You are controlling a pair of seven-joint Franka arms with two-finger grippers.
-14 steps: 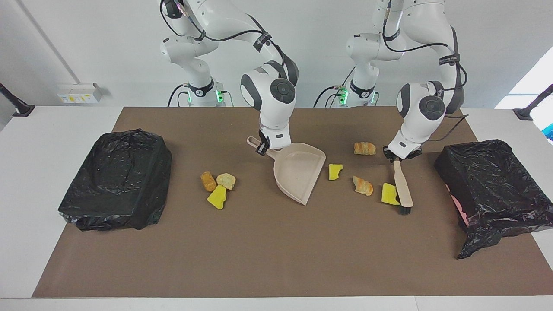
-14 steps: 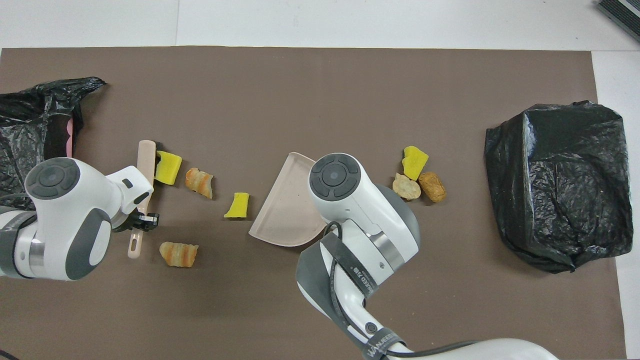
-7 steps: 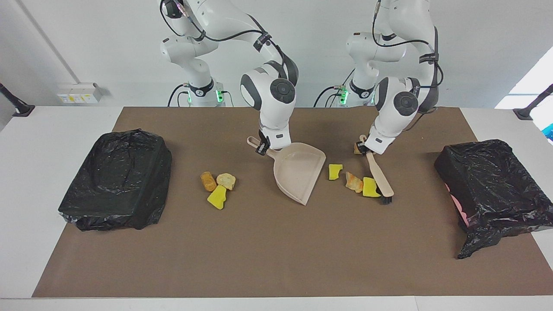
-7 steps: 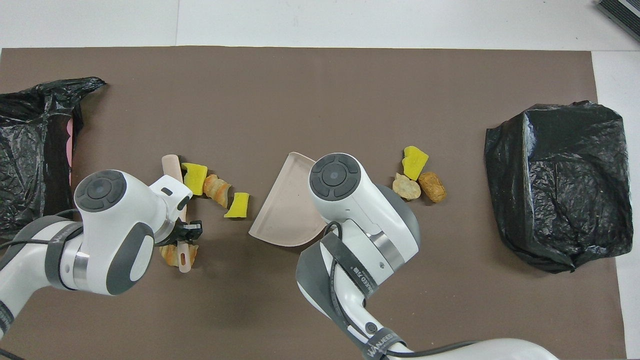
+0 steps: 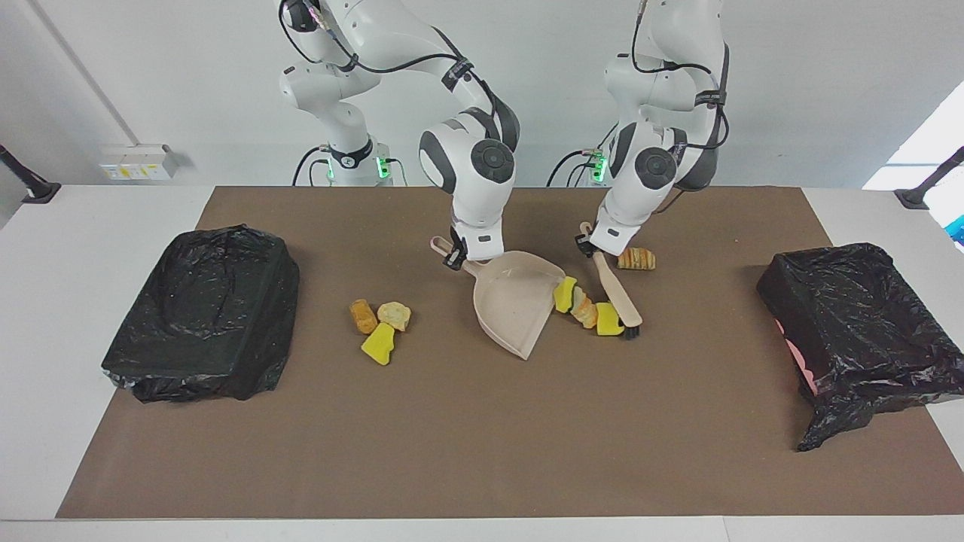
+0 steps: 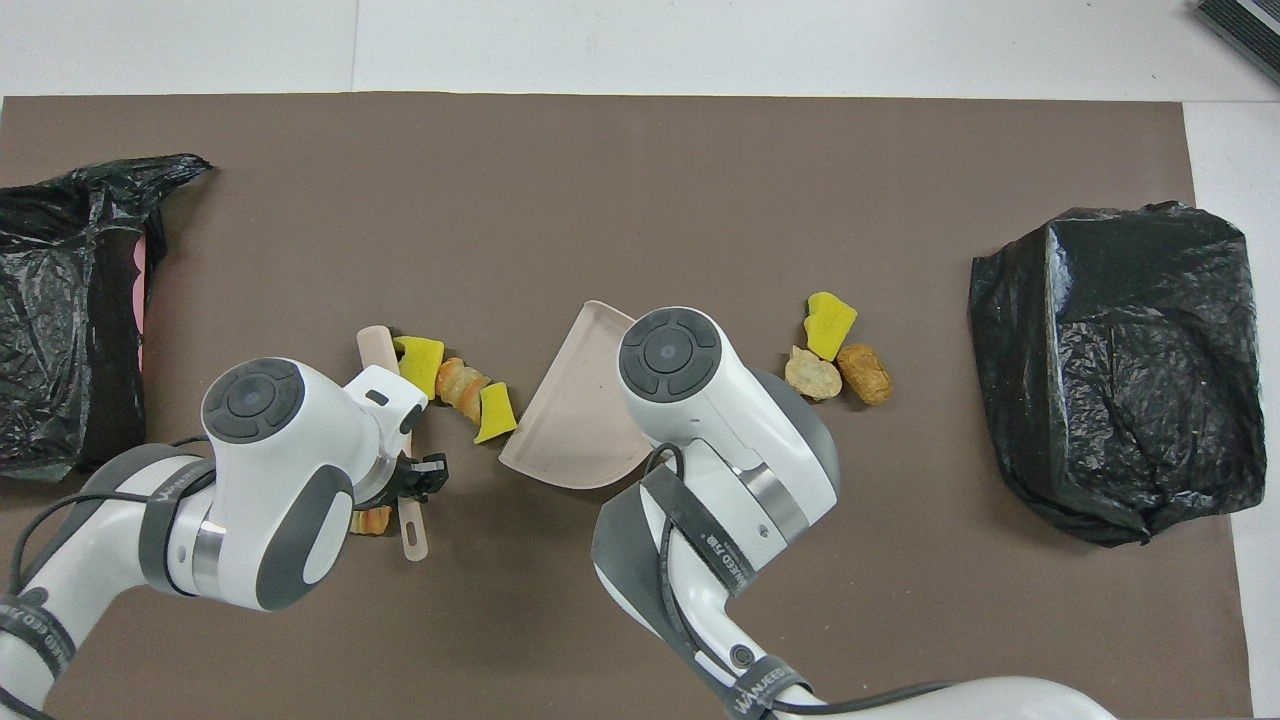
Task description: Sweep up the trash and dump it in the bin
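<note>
My right gripper [image 5: 455,257] is shut on the handle of the beige dustpan [image 5: 512,305], which rests on the mat; the arm hides this gripper in the overhead view. My left gripper [image 5: 590,245] is shut on the beige brush [image 5: 617,290], whose black bristles touch the mat. A row of trash, a yellow bit [image 5: 563,293], a bread lump [image 5: 584,310] and a yellow bit [image 5: 607,320], lies between brush and dustpan mouth, the first at the lip. The overhead view shows the dustpan [image 6: 570,410], the brush [image 6: 378,345] and the left gripper [image 6: 415,480].
Another bread lump [image 5: 636,258] lies beside the brush, nearer the robots. Three chunks [image 5: 380,327] lie beside the dustpan toward the right arm's end. A closed black bag [image 5: 203,309] sits at that end. A black-lined bin [image 5: 858,324] sits at the left arm's end.
My left gripper has swept the brush toward the dustpan, pushing three chunks together up to its mouth. The dustpan has turned slightly. The right arm has stayed put.
</note>
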